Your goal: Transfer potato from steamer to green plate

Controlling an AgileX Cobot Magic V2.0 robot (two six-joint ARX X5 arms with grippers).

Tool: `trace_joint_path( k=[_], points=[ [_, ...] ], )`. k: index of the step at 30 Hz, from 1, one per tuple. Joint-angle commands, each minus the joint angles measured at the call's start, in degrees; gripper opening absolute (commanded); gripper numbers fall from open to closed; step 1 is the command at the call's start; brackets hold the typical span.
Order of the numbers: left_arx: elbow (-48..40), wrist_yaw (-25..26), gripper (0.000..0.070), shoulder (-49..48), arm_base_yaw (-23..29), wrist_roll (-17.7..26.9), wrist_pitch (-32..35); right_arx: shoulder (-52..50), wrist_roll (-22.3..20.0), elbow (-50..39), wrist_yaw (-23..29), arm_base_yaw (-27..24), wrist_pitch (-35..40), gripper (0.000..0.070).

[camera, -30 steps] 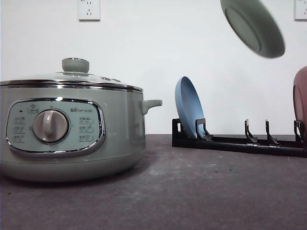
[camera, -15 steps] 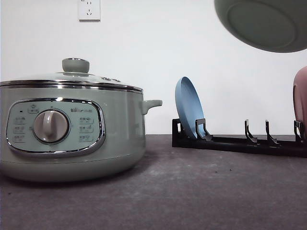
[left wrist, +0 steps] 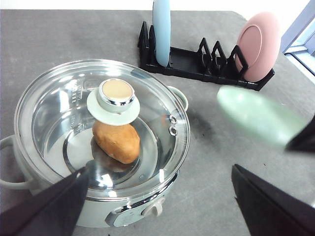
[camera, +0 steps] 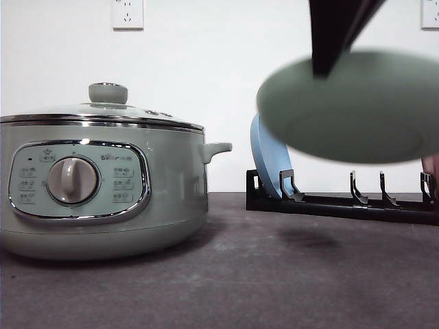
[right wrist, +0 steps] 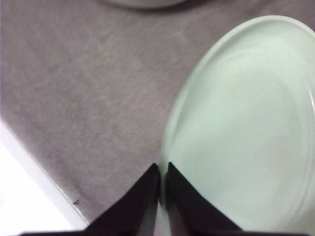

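The potato [left wrist: 116, 141] lies inside the steamer [camera: 103, 185] under the closed glass lid [left wrist: 59, 113], whose knob [left wrist: 116, 93] sits just above it. The steamer stands at the left of the table. My left gripper [left wrist: 161, 169] hovers open above the steamer, its dark fingers [left wrist: 49, 206] spread wide on either side. My right gripper [right wrist: 161, 169] is shut on the rim of the green plate [right wrist: 246, 128]. It holds the plate in the air right of the steamer, almost level and motion-blurred [camera: 350, 106], with the table below it.
A black dish rack [camera: 343, 202] stands at the back right with a blue plate [camera: 264, 161] upright in it and a pink dish [left wrist: 256, 46] at its far end. A table edge [right wrist: 44, 167] shows in the right wrist view.
The green plate has come down from the top right toward the table and turned from tilted to nearly level, with the right gripper now showing above it. The steamer has not moved.
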Motion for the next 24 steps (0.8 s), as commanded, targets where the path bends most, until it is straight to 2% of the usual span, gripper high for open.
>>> trace_joint_path(
  k=[1,7,15,21,24],
  points=[
    [1.49,0.28,0.0595,0.33,-0.11,0.94,0.78,0.85,2.26,-1.8,0.8,2.11,2.42,0.0006],
    [1.49,0.26,0.0595,0.33,-0.11,0.94,0.76,2.06,3.74,-9.59,5.33,5.58,8.02,0.0006],
    [1.49,0.26,0.0595,0.33,-0.11,0.94,0.76,5.28,4.86,-14.79,6.07,6.91,15.8,0.0006],
    [1.49,0.26,0.0595,0.33,-0.11,0.94,0.76,7.96,5.24,-15.44,5.98,6.93,16.73,0.0006],
    [1.49,0.26,0.0595,0.33,-0.11,0.94,0.76,8.94,5.26,-15.44,4.26,6.93,17.67,0.0006]
  ],
)
